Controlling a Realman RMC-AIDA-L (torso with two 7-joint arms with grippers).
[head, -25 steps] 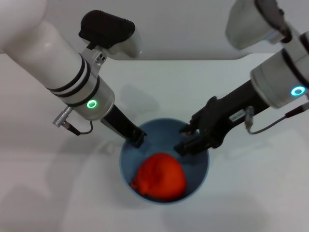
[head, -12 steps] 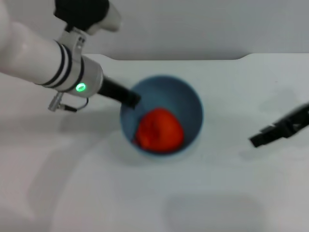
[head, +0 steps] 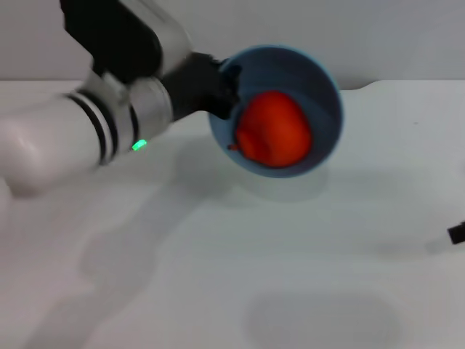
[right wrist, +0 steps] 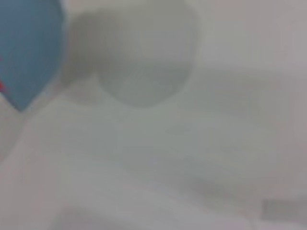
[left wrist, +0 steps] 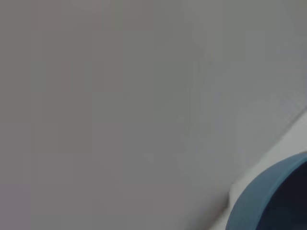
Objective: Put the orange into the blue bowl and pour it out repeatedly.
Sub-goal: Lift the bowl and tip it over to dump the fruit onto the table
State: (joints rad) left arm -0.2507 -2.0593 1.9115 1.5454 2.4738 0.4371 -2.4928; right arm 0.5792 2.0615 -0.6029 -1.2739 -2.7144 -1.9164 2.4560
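The orange point(head: 274, 139) lies inside the blue bowl point(head: 320, 87), which is tilted and lifted clear of the white surface point(head: 218, 254). The left pincer point(head: 224, 91) is clamped on the bowl's rim, the orange just beside it. Only a dark tip of the right pincer point(head: 457, 233) shows, well apart; its opening cannot be told.

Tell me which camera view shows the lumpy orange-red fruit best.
The head view: the lumpy orange-red fruit lies fully visible inside the tilted light-blue bowl, which the left gripper holds raised off the table. The left wrist view shows only the bowl's edge; the right wrist view shows merely a red sliver beside the bowl.
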